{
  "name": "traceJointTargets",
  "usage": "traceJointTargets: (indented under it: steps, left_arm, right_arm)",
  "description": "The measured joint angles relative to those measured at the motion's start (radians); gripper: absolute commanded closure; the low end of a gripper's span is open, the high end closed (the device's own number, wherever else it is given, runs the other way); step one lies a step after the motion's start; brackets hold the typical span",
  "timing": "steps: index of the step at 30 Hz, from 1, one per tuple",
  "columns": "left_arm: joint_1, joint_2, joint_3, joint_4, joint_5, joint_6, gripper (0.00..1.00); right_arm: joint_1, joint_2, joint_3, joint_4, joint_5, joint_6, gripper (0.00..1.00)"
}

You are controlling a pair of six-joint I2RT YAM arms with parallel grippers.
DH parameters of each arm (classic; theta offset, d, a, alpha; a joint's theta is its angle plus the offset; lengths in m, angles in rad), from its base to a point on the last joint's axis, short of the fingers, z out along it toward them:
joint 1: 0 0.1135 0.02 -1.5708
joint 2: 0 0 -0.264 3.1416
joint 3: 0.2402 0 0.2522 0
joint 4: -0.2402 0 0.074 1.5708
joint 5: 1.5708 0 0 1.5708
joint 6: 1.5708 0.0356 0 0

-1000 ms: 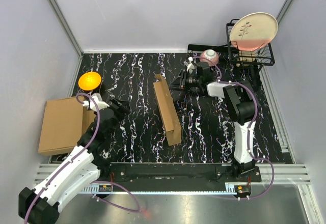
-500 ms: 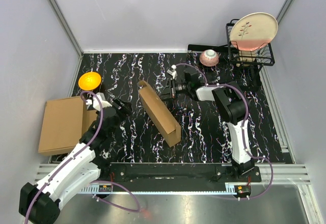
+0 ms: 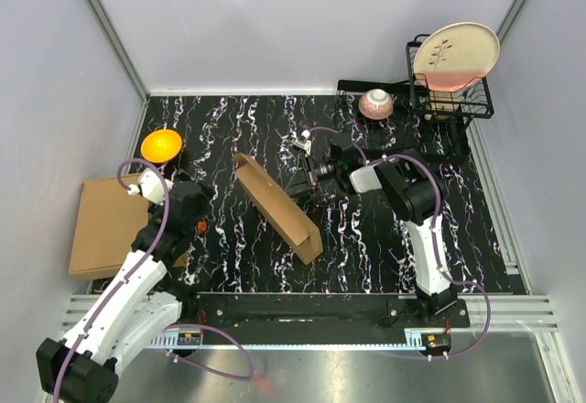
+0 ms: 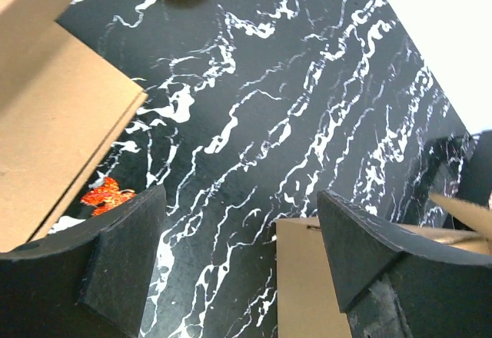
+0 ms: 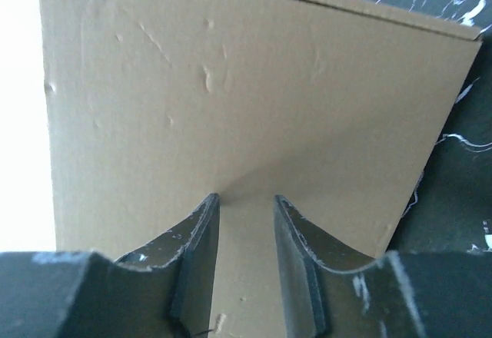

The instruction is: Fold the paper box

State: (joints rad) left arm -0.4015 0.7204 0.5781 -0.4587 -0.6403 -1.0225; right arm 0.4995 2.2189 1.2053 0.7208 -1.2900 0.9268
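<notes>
The paper box is a long, narrow piece of brown cardboard that stands on edge and runs diagonally across the middle of the table. My right gripper reaches in from the right. Its fingertips rest against the box's broad side wall. The jaws stand a little apart with nothing between them. My left gripper hovers wide open over the table to the left of the box. In the left wrist view, a corner of the box shows beside the right finger, which is apart from it.
A stack of flat brown cardboard lies at the left edge, partly under my left arm. An orange bowl sits behind it. A pink bowl and a wire rack holding a plate stand at the back right. A small red scrap lies by the stack.
My right gripper moved left along the table, and the box's far end swung left with it. Its jaws parted slightly. My left arm drew back to the left, away from the box.
</notes>
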Motion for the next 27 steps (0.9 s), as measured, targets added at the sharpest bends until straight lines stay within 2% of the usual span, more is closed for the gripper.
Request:
traceJointTargets:
  steps: [9,15,20,27]
  left_arm:
    - [0.099,0.004,-0.004,-0.014,0.056,-0.027,0.18]
    - [0.103,0.019,-0.007,0.031,0.124,-0.006,0.23]
    - [0.1,0.081,-0.009,0.088,0.2,-0.007,0.23]
    - [0.065,0.135,0.003,0.117,0.222,-0.016,0.23]
  right_arm:
    - [0.031,0.132,-0.041,0.468,-0.09,0.42,0.59]
    - [0.025,0.173,-0.036,0.536,-0.098,0.558,0.59]
    - [0.006,0.173,-0.006,0.569,-0.101,0.597,0.6]
    - [0.0,0.173,-0.006,0.577,-0.108,0.6,0.6]
